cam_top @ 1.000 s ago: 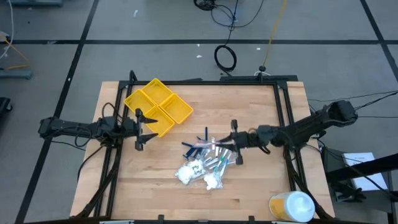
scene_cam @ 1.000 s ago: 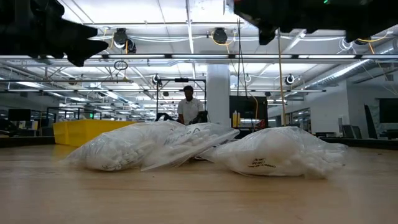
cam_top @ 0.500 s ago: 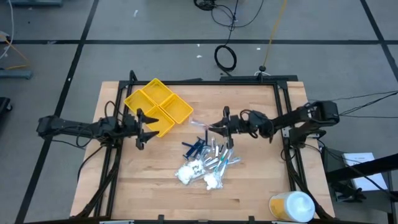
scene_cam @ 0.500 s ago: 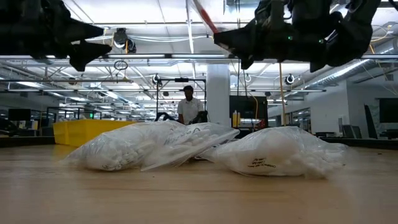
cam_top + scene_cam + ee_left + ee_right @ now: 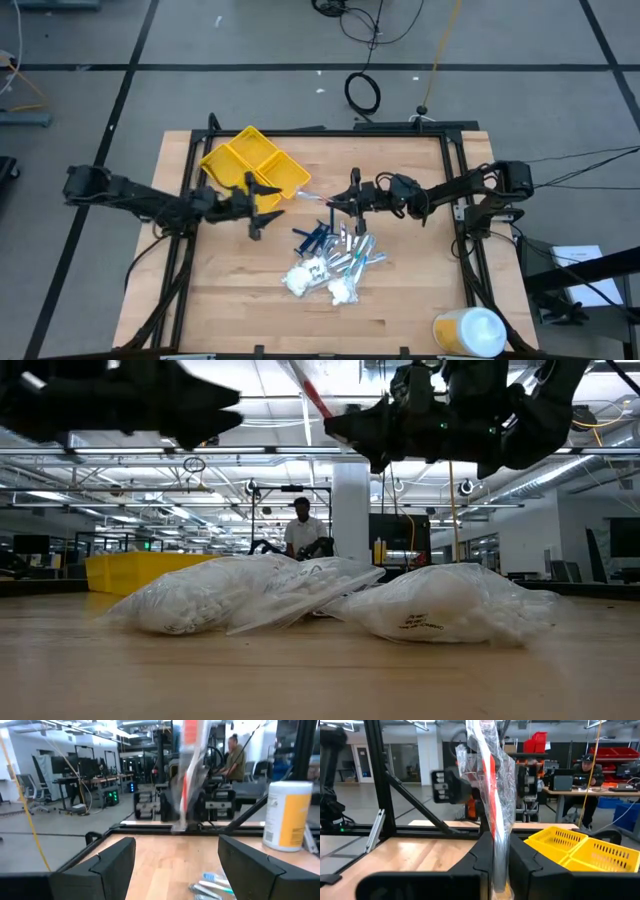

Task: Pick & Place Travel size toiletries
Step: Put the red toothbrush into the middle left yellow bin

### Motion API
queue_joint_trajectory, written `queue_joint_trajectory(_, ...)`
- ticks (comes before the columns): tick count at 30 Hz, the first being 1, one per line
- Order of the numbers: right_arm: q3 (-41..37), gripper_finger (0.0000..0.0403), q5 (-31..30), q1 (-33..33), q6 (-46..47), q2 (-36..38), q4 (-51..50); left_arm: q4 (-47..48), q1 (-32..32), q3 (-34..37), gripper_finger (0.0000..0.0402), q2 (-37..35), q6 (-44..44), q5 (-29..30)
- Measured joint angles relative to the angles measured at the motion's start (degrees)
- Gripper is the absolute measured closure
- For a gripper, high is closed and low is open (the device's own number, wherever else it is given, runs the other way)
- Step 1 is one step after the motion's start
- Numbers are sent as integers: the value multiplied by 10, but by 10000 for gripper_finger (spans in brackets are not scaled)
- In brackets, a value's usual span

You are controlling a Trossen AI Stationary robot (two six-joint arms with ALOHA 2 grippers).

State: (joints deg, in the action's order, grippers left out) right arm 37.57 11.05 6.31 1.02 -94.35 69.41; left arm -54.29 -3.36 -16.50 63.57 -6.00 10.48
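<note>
The travel size toiletries [image 5: 335,255] lie in a pile mid-table: dark blue sticks, silvery packets and two clear bags of white lumps [image 5: 220,595], which rest on the wood. My right gripper [image 5: 342,200] hovers just beyond the pile's far side. It is shut on a clear packet with a red stick inside [image 5: 490,770]. My left gripper [image 5: 262,207] is open, beside the yellow tray [image 5: 255,170], and faces the packet [image 5: 190,770] from the table's left with nothing between its fingers. My right gripper pinches one end of the clear packet [image 5: 494,837] between its two fingers. The fingers lie about level and point toward the table's left. The packet sticks out past the fingertips and slants upward [image 5: 305,385]. It is clear of the table and the pile.
The yellow compartment tray [image 5: 580,850] stands at the far left, close to my left gripper. A large white-and-yellow round container [image 5: 468,332] sits at the near right corner. A black frame [image 5: 455,170] rims the table. A person [image 5: 303,530] sits in the room beyond.
My right gripper has gone from over the pile toward the table's far and left edges, carrying the clear packet clear of the pile. My left gripper has moved toward the table's right, nearer the packet, and stayed open.
</note>
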Motion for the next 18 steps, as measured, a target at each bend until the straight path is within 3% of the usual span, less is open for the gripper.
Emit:
queue_joint_trajectory(5, 5, 384, 0, 0, 0, -2, 8, 2, 3, -94, 128, 86, -58, -5)
queue_joint_trajectory(10, 5, 384, 15, 0, 12, -2, 44, 6, 22, -155, 128, 149, -57, -9)
queue_joint_trajectory(15, 5, 384, 16, 0, 12, -1, 32, 6, 35, -217, 128, 202, -34, -79)
queue_joint_trajectory(18, 5, 384, 16, 0, 13, -1, 25, 5, 37, -244, 128, 226, -28, -85)
